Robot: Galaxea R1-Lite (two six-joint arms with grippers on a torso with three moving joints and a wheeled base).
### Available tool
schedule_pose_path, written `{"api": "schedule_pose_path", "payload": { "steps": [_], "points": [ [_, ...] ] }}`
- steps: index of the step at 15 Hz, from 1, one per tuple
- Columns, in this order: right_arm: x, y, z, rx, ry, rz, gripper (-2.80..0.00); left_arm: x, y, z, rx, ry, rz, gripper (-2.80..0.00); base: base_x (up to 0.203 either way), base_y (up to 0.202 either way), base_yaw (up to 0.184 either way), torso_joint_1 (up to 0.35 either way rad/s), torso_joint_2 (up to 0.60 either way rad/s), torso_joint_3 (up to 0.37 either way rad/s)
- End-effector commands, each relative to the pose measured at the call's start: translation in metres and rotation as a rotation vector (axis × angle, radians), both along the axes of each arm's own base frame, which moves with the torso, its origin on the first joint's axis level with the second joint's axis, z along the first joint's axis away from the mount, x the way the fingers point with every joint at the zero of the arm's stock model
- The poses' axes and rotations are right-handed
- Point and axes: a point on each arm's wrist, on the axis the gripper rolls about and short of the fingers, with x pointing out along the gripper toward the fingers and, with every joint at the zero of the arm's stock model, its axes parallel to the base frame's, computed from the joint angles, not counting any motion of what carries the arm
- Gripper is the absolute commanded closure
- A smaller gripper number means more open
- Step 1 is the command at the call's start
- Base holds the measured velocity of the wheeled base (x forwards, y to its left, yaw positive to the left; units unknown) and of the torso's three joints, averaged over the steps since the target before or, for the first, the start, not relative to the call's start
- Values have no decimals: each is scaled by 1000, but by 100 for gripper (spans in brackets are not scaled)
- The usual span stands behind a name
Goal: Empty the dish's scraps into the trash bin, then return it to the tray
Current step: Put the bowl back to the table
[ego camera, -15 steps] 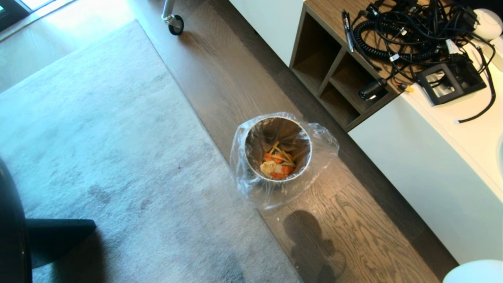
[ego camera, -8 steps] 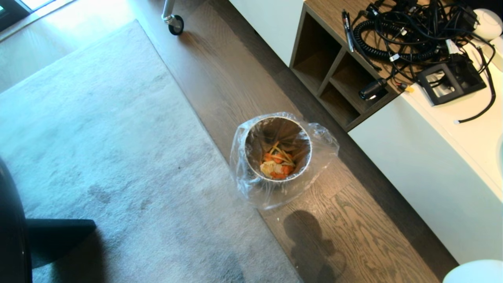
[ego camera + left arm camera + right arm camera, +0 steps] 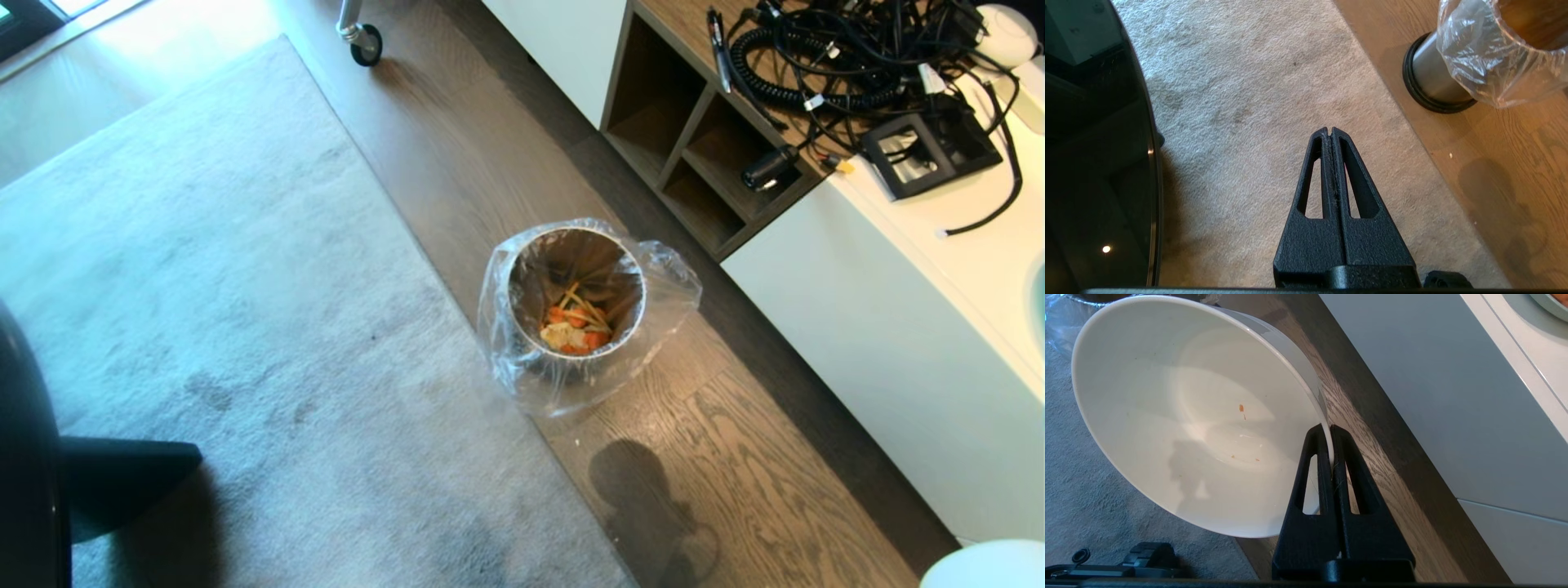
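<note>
The trash bin (image 3: 512,304) stands on the wood floor beside the rug, a clear bag draped over its rim. The scraps (image 3: 575,328), orange slices and pale strips, lie at its bottom. In the right wrist view my right gripper (image 3: 1328,428) is shut on the rim of the dish (image 3: 1167,416), a white deep bowl held tilted, with only tiny orange crumbs (image 3: 1241,408) inside. My left gripper (image 3: 1329,130) hangs shut and empty over the rug, the trash bin (image 3: 1431,77) off to one side. The tray is out of view. Neither arm shows in the head view.
A grey rug (image 3: 204,245) covers the floor on the left, with the black round table's edge (image 3: 24,457) beside it. A white cabinet (image 3: 865,327) with wooden cubbies and tangled cables (image 3: 833,57) stands on the right. A caster wheel (image 3: 365,45) is at the far end.
The whole head view has shifted slightly, so the camera moved. The bin and the scraps keep their places; both arms are moving along level with the robot.
</note>
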Motion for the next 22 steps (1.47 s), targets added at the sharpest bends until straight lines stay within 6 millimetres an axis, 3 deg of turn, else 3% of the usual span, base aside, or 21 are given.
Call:
{"api": "schedule_pose_path", "payload": {
  "steps": [1, 9, 17, 22],
  "points": [
    [0, 0, 0, -1, 1, 0, 0, 0, 0, 0, -1, -1, 1, 0, -185, 0, -3, -7, 10, 4],
    [0, 0, 0, -1, 1, 0, 0, 0, 0, 0, -1, -1, 1, 0, -173, 0, -1, 0, 1, 1],
    [0, 0, 0, -1, 1, 0, 0, 0, 0, 0, -1, -1, 1, 0, 0, 0, 0, 1, 1, 8],
    [0, 0, 0, -1, 1, 0, 0, 0, 0, 0, -3, -1, 1, 0, 0, 0, 0, 1, 2, 175]
  ]
}}
